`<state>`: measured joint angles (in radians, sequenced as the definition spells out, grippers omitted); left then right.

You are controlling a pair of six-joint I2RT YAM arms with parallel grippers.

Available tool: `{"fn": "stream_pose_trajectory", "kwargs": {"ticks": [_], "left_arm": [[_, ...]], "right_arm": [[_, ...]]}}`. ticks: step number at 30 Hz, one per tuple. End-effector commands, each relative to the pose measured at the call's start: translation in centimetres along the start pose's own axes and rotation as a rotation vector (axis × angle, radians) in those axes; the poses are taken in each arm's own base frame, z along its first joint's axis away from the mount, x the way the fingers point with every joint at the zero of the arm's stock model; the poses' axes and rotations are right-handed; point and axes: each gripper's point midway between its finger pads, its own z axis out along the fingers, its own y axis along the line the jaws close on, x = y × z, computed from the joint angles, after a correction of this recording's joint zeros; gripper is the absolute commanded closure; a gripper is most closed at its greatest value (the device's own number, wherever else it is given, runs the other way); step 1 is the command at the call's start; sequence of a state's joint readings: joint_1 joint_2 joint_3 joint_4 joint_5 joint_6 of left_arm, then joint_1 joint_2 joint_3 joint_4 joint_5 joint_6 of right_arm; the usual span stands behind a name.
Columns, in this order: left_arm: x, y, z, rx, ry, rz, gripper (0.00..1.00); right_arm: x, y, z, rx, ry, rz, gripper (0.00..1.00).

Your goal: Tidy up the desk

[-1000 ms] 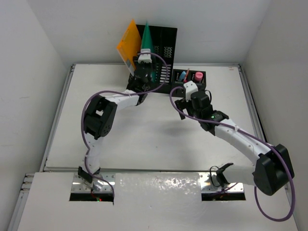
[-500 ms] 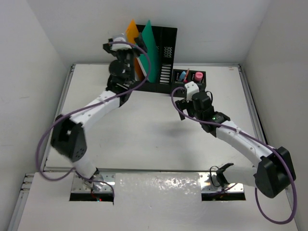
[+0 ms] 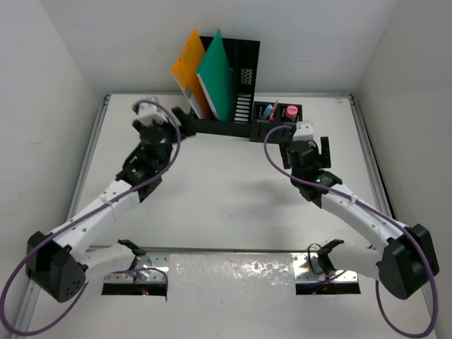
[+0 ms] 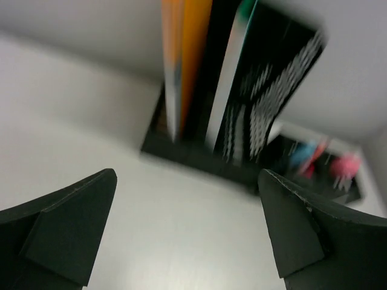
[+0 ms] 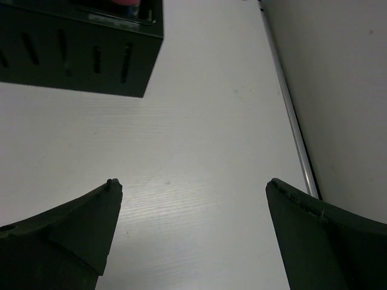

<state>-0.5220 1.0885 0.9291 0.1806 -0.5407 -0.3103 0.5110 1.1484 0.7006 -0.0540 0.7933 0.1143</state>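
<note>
Left gripper and right gripper both gape wide, empty. I judge the green folder stands slotted in the far file holder to tidy the desk.

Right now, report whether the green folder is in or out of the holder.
In. The green folder stands tilted in the black file holder.

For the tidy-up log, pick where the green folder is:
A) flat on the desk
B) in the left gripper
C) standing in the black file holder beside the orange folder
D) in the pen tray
C: the green folder stands in the file holder beside the orange folder; the left gripper is open and empty.
</note>
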Motion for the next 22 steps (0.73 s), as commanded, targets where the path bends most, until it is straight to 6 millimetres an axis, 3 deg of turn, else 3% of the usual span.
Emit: {"fn": "stream_pose_trajectory", "kwargs": {"ticks": [1, 3, 4, 5, 9, 11, 16, 22], "left_arm": [[12.2, 4.6, -3.3, -0.121, 0.349, -0.077, 0.0], [15.1, 6.2, -4.6, -0.147, 0.41, -0.073, 0.0], [15.7, 6.3, -5.0, -0.143, 0.423, -0.087, 0.0], [16.3, 6.7, -5.4, -0.154, 0.434, -0.084, 0.0], [19.3, 9.1, -7.0, -0.209, 0.499, -0.055, 0.0], [20.1, 9.1, -7.5, -0.198, 0.528, -0.059, 0.0], [22.2, 8.5, -8.6, -0.13, 0.593, -0.084, 0.0], [20.4, 8.2, -7.9, -0.106, 0.536, -0.043, 0.0]], "right_arm": [[0.4, -2.9, -0.6, 0.161, 0.002, 0.112, 0.01], [2.5, -2.9, -1.0, 0.156, 0.052, 0.103, 0.01], [3.0, -3.0, -1.4, 0.155, 0.053, 0.165, 0.01], [5.1, -3.2, -1.9, 0.155, 0.101, 0.147, 0.01], [9.8, -3.4, -3.6, 0.136, 0.159, 0.262, 0.01], [12.3, -3.0, -4.2, 0.121, 0.191, 0.312, 0.01], [13.3, -3.5, -4.9, 0.134, 0.179, 0.388, 0.01], [12.9, -4.4, -5.2, 0.166, 0.17, 0.392, 0.01]]}}
